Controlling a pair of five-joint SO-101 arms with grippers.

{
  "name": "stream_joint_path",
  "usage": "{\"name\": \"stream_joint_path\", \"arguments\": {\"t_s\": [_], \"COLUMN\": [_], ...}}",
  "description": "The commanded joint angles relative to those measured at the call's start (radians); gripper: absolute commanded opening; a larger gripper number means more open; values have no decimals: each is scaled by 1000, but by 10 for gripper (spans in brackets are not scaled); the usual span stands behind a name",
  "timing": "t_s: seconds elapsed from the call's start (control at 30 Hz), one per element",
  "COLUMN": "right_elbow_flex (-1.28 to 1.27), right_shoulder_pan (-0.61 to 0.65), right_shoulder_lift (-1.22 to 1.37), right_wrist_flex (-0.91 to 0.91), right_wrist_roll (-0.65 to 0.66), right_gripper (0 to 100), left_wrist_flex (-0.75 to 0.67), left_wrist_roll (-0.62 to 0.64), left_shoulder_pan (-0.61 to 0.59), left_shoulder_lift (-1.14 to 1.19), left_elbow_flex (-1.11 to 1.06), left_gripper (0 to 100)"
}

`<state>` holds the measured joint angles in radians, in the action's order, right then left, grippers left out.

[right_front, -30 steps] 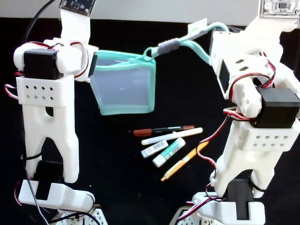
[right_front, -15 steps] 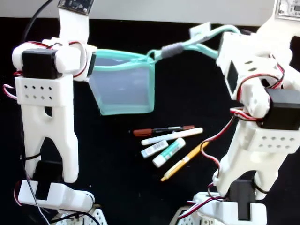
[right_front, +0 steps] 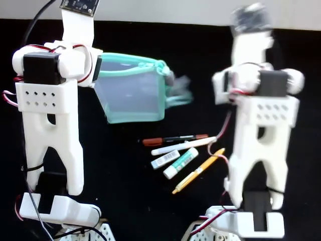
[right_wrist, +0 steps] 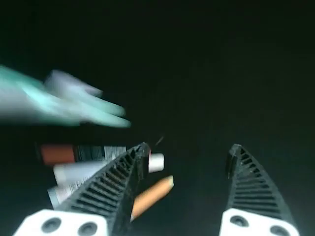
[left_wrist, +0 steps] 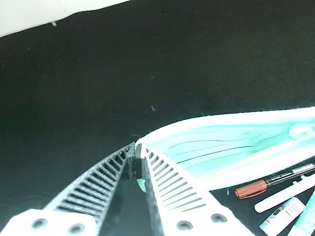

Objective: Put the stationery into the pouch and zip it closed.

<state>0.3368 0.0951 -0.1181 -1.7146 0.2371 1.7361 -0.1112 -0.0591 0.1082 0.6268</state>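
At the pouch's (right_front: 131,95) end seam, the left gripper (left_wrist: 135,151) was clamped on the fabric, and the pouch mouth appeared open. On the robot's side of the pouch lay the stationery (right_front: 180,153), grouped close together. The right gripper (right_wrist: 188,152) hung over bare table to the right of the pouch, jaws apart and empty. The pouch looked light and limp, so it should be gripped at the rim by the zipper. The pens looked stiff and smooth, so each should be taken at mid-barrel.

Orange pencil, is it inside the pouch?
No, the orange pencil lies on the black table beside the other stationery, outside the pouch.
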Motion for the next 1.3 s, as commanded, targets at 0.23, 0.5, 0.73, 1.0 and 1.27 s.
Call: {"name": "stream_joint_path", "arguments": {"t_s": [0.23,0.5,0.73,1.0,1.27], "right_elbow_flex": [-335,-694,-944,-1196,-1297], "right_shoulder_pan": [68,65,67,243,381], "right_shoulder_lift": [-7,-206,-490,-665,-679], "right_wrist_flex": [182,260,240,357,578], "right_wrist_roll": [69,338,130,-324,-480], "right_gripper": [256,255,255,255,255], "left_wrist_flex": [18,18,18,18,18], "left_wrist_roll": [-5,-5,-5,-3,-3], "left_shoulder_pan": [-5,-7,-7,-7,-7], "left_shoulder_lift": [12,12,12,12,12], "left_elbow_flex": [-42,-42,-42,-42,-42], "left_gripper": [6,6,6,6,6]}}
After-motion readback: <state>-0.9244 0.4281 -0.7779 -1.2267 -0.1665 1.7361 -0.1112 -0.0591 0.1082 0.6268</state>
